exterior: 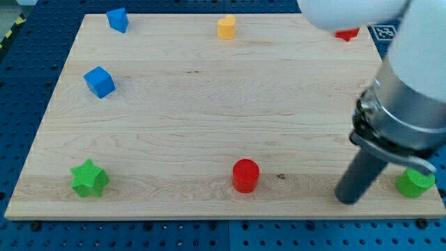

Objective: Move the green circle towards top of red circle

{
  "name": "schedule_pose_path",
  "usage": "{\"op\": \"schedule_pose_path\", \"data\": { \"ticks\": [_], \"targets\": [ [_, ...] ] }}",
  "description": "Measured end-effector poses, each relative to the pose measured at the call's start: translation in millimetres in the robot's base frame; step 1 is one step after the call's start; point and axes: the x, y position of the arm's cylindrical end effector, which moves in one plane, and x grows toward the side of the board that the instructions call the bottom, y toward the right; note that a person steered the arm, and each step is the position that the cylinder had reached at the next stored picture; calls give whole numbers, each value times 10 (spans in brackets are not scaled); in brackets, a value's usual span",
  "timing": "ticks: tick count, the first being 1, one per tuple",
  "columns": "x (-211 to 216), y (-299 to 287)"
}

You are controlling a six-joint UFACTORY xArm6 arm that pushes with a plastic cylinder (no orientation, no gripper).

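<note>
Nearest the view's bottom, my tip [346, 200] stood just left of the green circle [415, 183] at the board's right edge; no claw existed. Approach step: next, rounding to its right to push leftward above the red circle [245, 174].

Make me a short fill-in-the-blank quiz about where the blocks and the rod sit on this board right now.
1. The green circle lies near the board's bottom ____ corner.
2. My tip rests between the green circle and the ____ circle.
3. The green star sits near the view's bottom ____.
4. The yellow block lies along the board's ____ edge.

Missing words: right; red; left; top
</note>
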Motion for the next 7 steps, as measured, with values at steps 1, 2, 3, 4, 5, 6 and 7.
{"op": "schedule_pose_path", "data": {
  "ticks": [1,2,3,4,5,6,7],
  "targets": [
    [50,192],
    [52,844],
    [46,1398],
    [42,1592],
    [44,1520],
    [49,1257],
    [26,913]
  ]
}}
